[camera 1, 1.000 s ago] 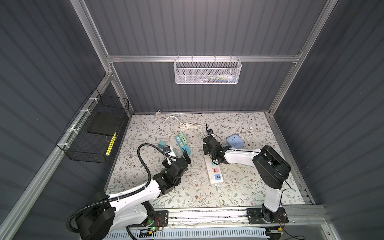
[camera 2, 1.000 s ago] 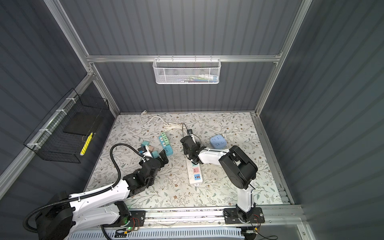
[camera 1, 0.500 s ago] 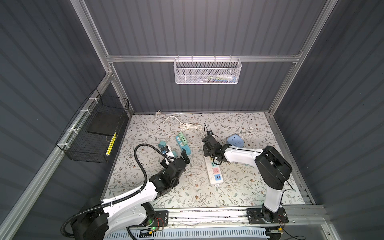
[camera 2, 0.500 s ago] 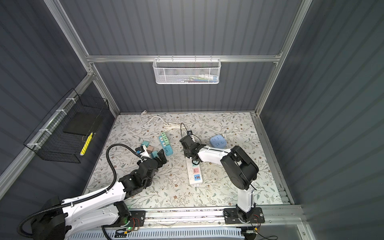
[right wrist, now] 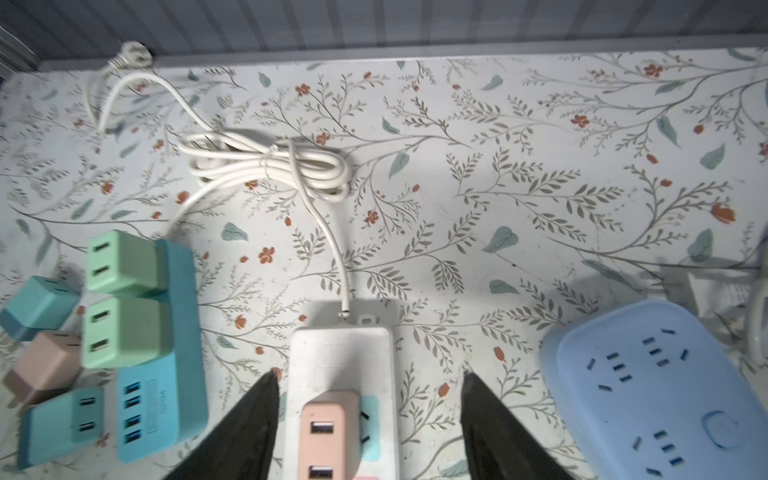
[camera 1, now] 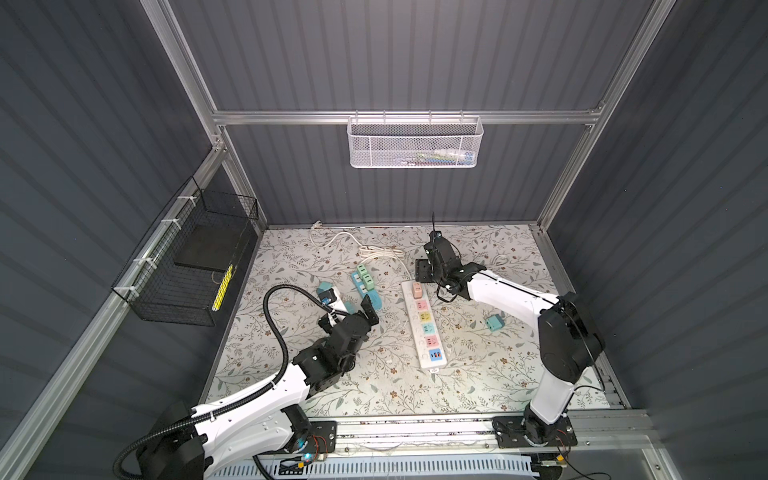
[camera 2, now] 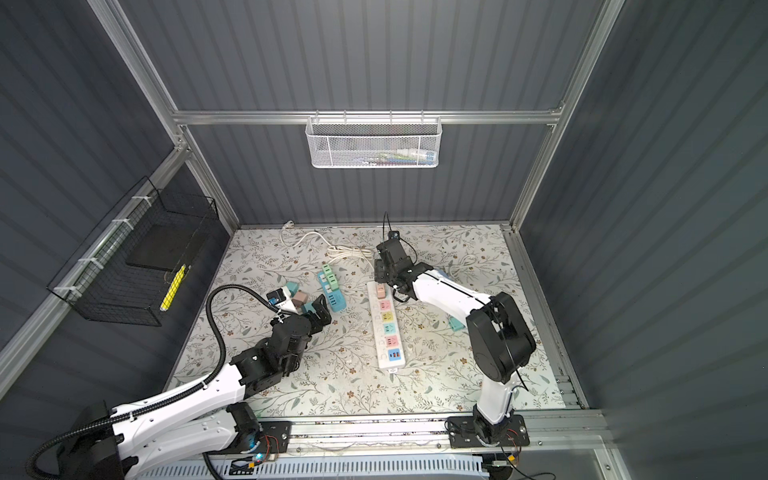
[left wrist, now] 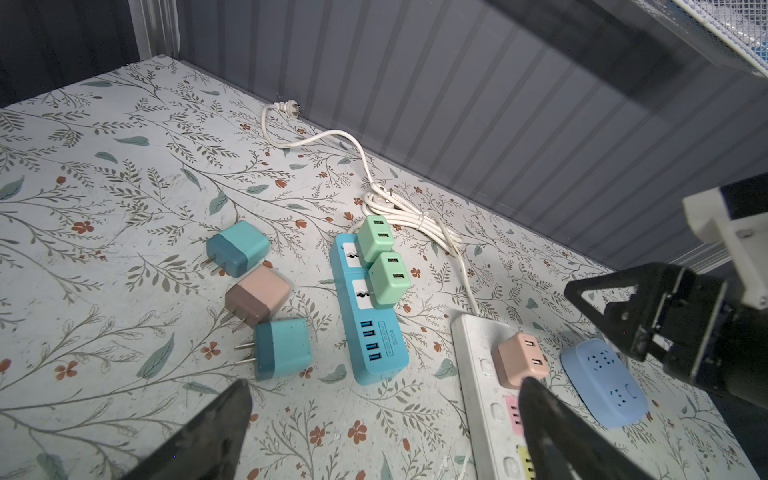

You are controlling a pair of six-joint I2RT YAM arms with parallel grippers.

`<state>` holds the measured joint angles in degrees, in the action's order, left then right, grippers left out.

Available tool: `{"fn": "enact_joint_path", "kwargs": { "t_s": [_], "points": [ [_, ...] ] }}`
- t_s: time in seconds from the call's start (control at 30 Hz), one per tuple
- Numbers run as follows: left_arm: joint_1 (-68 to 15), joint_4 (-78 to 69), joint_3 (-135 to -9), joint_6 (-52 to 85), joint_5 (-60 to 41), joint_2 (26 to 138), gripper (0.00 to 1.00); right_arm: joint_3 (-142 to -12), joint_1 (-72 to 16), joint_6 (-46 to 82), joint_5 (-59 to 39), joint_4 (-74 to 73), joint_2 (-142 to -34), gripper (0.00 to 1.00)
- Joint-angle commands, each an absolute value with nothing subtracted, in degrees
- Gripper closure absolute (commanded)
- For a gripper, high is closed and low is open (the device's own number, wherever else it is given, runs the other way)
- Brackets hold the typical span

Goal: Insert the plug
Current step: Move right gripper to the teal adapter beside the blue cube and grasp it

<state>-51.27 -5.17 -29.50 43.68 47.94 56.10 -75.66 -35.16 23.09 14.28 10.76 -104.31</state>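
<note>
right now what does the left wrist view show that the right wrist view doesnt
Only the left wrist view: the right gripper from outside, open, and a corner of the white mesh basket. Only the right wrist view: that gripper's fingers either side of the white plastic power strip, clear of the pink USB adapter plugged into it. Both: that strip and adapter, the teal power strip carrying two green adapters, three loose adapters, the coiled white cable, the light blue rounded socket block.
</note>
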Motion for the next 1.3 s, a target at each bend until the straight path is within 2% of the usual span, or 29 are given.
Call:
{"fn": "enact_joint_path", "kwargs": {
  "t_s": [0.0, 0.37, 0.6, 0.77, 0.87, 1.03, 1.27],
  "points": [
    [-51.0, -3.9, -32.2, 43.3, 48.6, 57.4, 0.0, -74.4, -35.3, 22.6, 12.3, 12.4, -105.9, 0.31],
    [-50.9, -5.2, -34.1, 42.1, 48.1, 60.4, 0.0, -66.5, -35.3, 25.9, 11.5, 9.3, -106.6, 0.33],
    [-51.0, -5.4, -34.5, 42.3, 47.4, 61.4, 0.0, -65.7, -35.2, 25.7, 12.1, 9.7, -102.4, 0.33],
    [-50.9, -6.2, -37.4, 36.0, 45.9, 62.7, 0.0, -68.4, -34.2, 26.9, 13.8, 14.6, -95.6, 0.26],
    [-51.0, -5.7, -40.9, 29.6, 42.4, 64.6, 0.0, -66.1, -31.2, 32.1, 16.0, 19.0, -90.1, 0.22],
    [-50.9, -4.7, -45.2, 26.5, 39.0, 68.3, 0.0, -57.5, -22.3, 42.1, 19.0, 28.1, -82.0, 0.18],
    [-51.0, -1.3, -47.9, 28.7, 34.4, 72.8, 0.0, -46.5, -9.3, 45.0, 11.8, 29.7, -76.6, 0.16]
  ]
}}
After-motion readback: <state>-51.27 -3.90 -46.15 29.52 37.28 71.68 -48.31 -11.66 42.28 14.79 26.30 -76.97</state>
